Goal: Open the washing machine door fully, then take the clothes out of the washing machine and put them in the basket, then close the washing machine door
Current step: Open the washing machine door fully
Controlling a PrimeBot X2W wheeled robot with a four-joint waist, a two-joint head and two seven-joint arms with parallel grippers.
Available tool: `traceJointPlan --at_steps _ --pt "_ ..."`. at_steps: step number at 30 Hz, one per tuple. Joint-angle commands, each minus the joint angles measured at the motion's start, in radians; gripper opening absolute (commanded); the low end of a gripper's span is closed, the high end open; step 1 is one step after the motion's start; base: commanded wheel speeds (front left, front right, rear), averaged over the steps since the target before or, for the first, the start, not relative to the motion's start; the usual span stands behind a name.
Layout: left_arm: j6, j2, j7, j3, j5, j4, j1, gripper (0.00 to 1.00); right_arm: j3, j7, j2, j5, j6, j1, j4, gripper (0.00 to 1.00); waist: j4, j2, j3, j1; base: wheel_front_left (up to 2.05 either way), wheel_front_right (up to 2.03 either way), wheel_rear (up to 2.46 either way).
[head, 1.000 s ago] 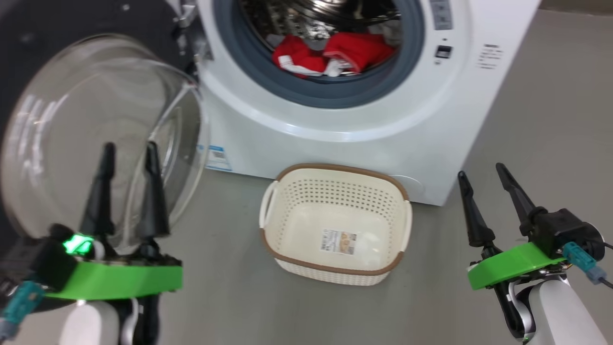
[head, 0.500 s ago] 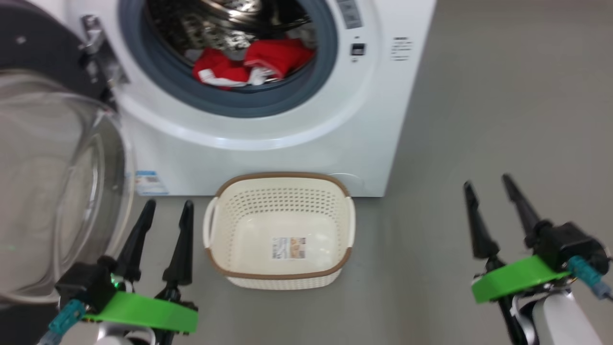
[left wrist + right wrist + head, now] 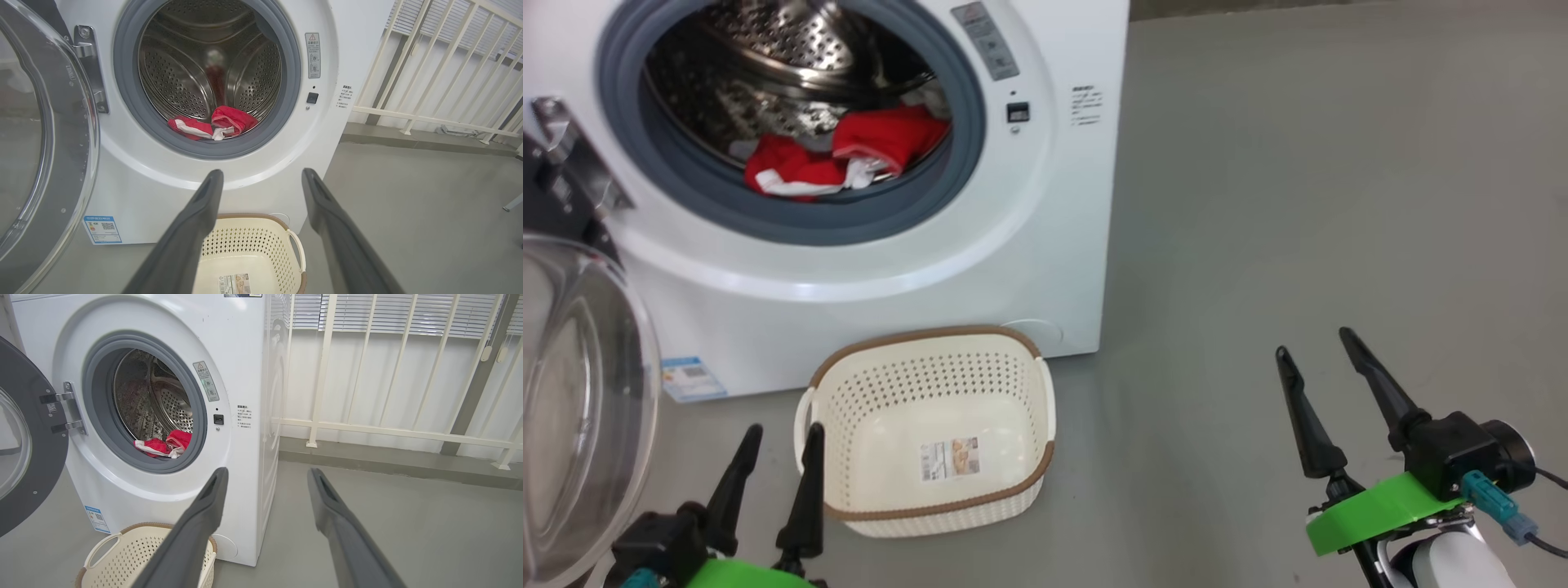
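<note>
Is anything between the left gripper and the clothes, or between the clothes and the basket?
Nothing visible. The washing machine door stands swung aside, leaving a clear line from the open left gripper to the clothes in the drum. The basket sits on the floor below the opening.

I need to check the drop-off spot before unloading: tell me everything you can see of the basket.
The basket is small, rectangular, cream-white and plastic-looking, with perforated walls, a brown woven-look rim and a loop handle at either end. It stands upright on the grey floor, close before the washing machine. It holds nothing but a paper label on its bottom.
</note>
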Motion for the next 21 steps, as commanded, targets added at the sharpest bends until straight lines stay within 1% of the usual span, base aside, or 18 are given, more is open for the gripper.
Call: traceJointPlan --at_steps 1,5,11,21 --pt "-0.003 0.021 -0.012 0.045 0.017 -0.015 0.002 1.00 0.027 -0.006 -0.014 0.000 0.006 -0.003 -0.032 1.00 -0.028 0.0000 -0.028 0.0000 0.00 0.00 0.00" --pt "-0.004 0.010 -0.012 0.061 0.023 0.000 0.022 1.00 0.030 -0.006 -0.021 0.005 0.006 0.011 -0.043 1.00 -0.038 0.0000 -0.038 0.0000 0.00 0.00 0.00" --pt "-0.005 0.012 -0.012 0.072 0.060 0.034 0.041 1.00 0.013 -0.006 -0.024 0.011 0.006 0.043 -0.068 1.00 -0.042 0.0000 -0.056 0.0000 0.00 0.00 0.00" --pt "-0.006 -0.008 -0.012 0.092 0.085 0.036 0.065 1.00 -0.024 -0.006 -0.034 0.015 0.006 0.110 -0.116 1.00 -0.037 0.0000 -0.082 0.0000 0.00 0.00 0.00"
